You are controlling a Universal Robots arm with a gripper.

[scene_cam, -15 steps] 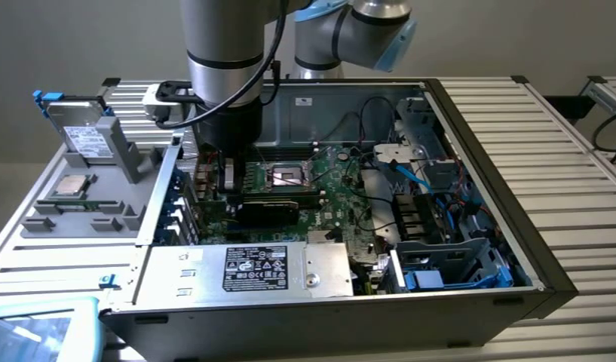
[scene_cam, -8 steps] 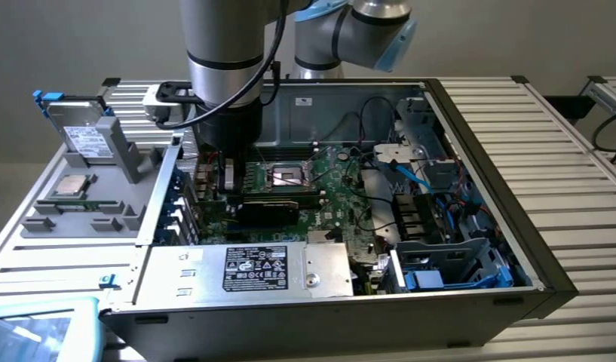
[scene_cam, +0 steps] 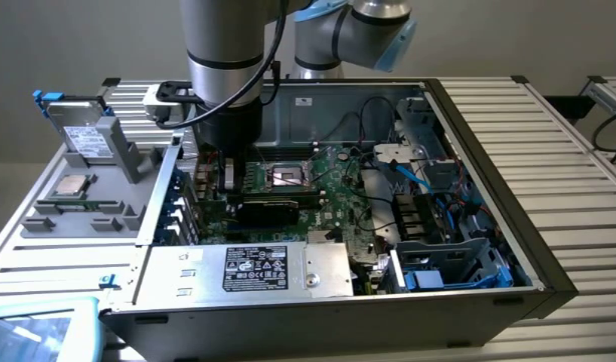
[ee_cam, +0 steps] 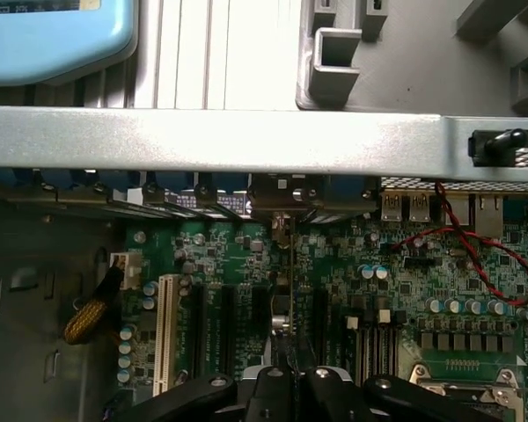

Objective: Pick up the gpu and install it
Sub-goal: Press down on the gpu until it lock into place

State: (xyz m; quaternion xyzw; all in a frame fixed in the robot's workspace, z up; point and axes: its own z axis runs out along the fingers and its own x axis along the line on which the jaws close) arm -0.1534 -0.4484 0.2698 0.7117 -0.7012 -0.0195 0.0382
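Black hand [ee_cam: 292, 380], fingers closed on the gpu [ee_cam: 292, 299], a thin card seen edge-on, standing upright over the expansion slots. Beneath and around the hand: green motherboard [ee_cam: 370, 264] with a white slot [ee_cam: 166, 334] to one side and red wires [ee_cam: 475, 251] to the other. Enclosing both: open computer case [scene_cam: 488, 136], also containing a silver power supply [scene_cam: 252, 270], blue cables [scene_cam: 413, 175] and a drive cage [scene_cam: 454, 260]. Outside the case: grey parts tray [scene_cam: 76, 219] holding a hard drive [scene_cam: 87, 139] and a processor [scene_cam: 72, 186].

A slatted metal bench [scene_cam: 579, 158] is seen carrying an open computer case [scene_cam: 488, 298] at the centre. At nine o'clock from the case, a grey parts tray [scene_cam: 87, 219] is set directly on the slats, touching the case wall.
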